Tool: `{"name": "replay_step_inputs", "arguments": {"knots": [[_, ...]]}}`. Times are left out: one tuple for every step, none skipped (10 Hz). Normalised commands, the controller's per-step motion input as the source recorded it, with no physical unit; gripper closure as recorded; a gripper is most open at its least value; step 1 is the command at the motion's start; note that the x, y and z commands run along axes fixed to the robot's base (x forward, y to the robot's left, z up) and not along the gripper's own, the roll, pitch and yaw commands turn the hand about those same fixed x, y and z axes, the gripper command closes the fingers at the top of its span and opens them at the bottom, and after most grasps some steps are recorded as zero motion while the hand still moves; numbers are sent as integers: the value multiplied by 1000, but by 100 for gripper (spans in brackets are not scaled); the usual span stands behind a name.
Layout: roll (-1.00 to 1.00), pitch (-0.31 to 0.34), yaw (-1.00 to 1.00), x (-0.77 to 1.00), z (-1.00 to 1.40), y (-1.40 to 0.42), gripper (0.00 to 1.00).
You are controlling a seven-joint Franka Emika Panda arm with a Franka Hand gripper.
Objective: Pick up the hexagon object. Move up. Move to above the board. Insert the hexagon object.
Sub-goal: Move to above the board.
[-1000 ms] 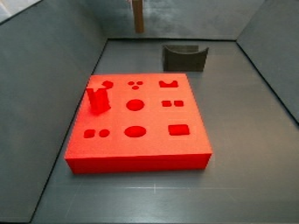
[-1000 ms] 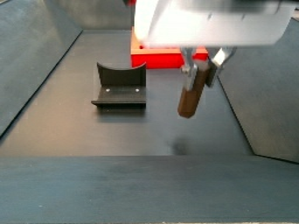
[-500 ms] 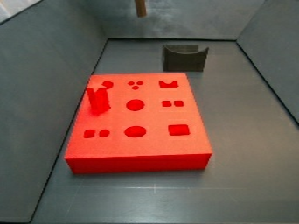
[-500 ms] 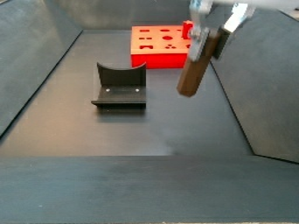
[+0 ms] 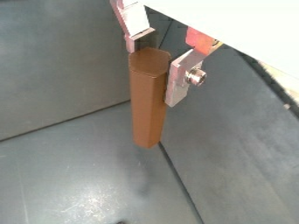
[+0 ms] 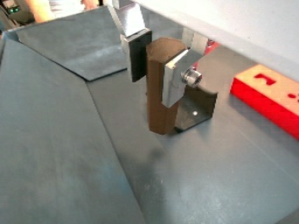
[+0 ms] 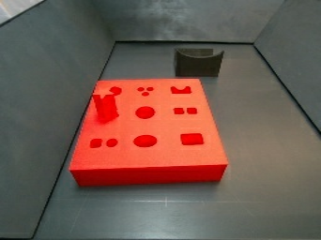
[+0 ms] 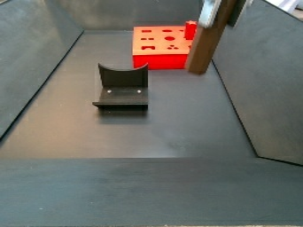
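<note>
My gripper [image 5: 158, 59] is shut on the hexagon object [image 5: 146, 101], a slim brown bar that hangs upright from between the silver fingers [image 5: 183, 77]. Both wrist views show this grip, and the gripper [image 6: 158, 63] holds the bar [image 6: 160, 96] high above the grey floor. In a side view the gripper [image 8: 222, 14] is at the top edge with the bar [image 8: 201, 49] hanging below it, in front of the board's right end. The red board [image 7: 163, 127] with its shaped holes and short red peg [image 7: 105, 107] lies flat; the gripper and bar are out of that view.
A dark grey U-shaped block [image 7: 198, 62] stands on the floor beyond the board; it also shows in a side view [image 8: 120, 87] and behind the bar in a wrist view [image 6: 201, 109]. Grey walls enclose the floor on all sides.
The gripper has risen with the bar in it. The bar has left the top of one side view and sits higher and nearer the board in the other.
</note>
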Motion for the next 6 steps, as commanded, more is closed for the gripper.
{"name": "replay_step_inputs", "arguments": {"knots": [[59,110,35,-14,743,7,100],[59,112,38,-9,593,3,100],[57,109,41,0,393,-3,100],[64,112,44,1,240,-8,100],[-63,588,-1000,100,110,-1000,100],[-61,581,-1000,103,106,-1000,100]]}}
